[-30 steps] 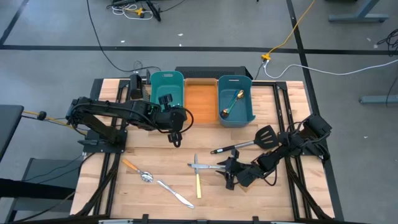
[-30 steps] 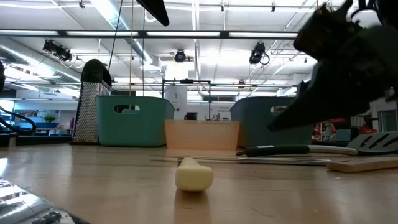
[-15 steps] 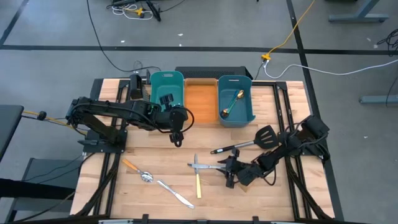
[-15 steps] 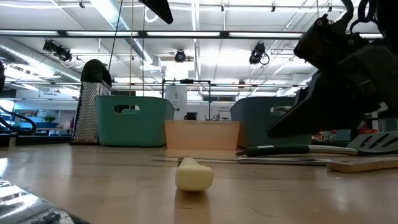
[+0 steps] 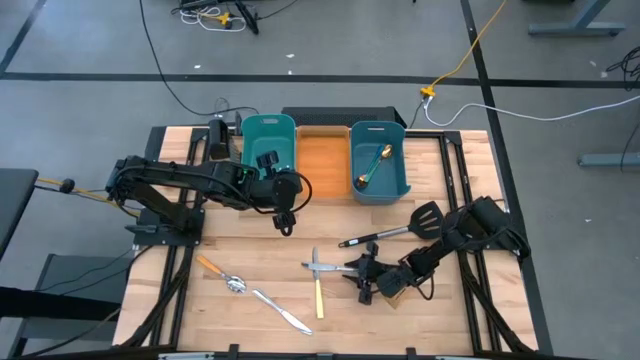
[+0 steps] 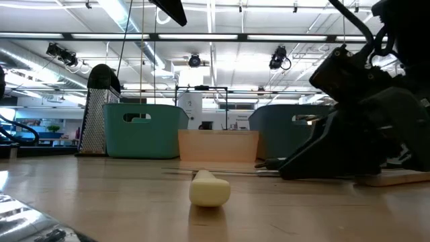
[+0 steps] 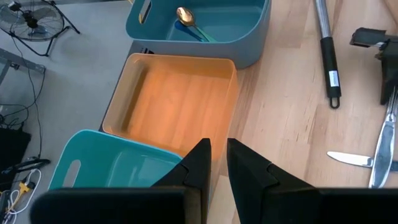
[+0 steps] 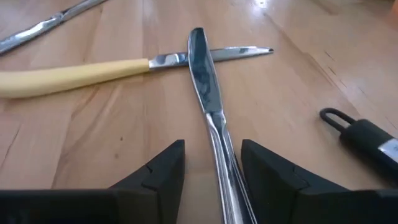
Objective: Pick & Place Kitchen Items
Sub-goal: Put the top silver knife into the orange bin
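Note:
On the table a silver knife (image 8: 205,93) lies crossed over a yellow-handled knife (image 8: 74,74). My right gripper (image 8: 212,152) is low over the table and open, one finger on each side of the silver knife's handle (image 8: 222,168) without touching it. From above, this gripper (image 5: 362,280) is right of the crossed knives (image 5: 318,266). The black slotted spatula (image 5: 400,230) lies just beyond it. My left gripper (image 5: 284,224) hangs in the air in front of the bins. Its fingers (image 7: 217,152) stand a narrow gap apart with nothing between them.
Two teal bins (image 5: 268,150) (image 5: 380,185) flank an orange bin (image 5: 322,165) at the far edge; the right one holds a gold spoon (image 5: 376,163). An orange-handled spoon (image 5: 220,273) and another silver knife (image 5: 283,312) lie near the front left. Bare wood lies between.
My right gripper has sunk toward the table and edged toward the table's left. It now straddles the silver knife's handle, with its fingers as far apart as before. The utensils lie where they were.

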Available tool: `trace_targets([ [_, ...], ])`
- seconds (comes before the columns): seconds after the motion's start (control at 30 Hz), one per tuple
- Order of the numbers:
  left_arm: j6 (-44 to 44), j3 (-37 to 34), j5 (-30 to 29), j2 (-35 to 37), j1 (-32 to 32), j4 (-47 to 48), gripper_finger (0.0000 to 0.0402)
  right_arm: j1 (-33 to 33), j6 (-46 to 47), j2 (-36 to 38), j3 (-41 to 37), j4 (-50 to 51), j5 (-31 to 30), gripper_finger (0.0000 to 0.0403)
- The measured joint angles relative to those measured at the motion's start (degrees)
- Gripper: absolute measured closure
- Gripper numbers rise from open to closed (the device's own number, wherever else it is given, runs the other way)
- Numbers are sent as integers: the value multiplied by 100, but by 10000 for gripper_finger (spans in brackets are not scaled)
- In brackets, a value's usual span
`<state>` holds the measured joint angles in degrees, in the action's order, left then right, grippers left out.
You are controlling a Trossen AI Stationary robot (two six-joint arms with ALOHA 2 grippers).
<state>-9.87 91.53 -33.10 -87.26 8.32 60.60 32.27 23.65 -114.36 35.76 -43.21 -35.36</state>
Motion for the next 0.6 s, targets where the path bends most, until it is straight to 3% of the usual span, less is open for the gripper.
trace_targets([
  [0.3, -2, 0, 2, 0, 0, 2, 344, -61, -1, -254, 197, -14, -16, 236],
  [0.6, -418, -2, 483, -41, 37, 6, 344, -66, 224, -252, 207, 330, -15, 279],
])
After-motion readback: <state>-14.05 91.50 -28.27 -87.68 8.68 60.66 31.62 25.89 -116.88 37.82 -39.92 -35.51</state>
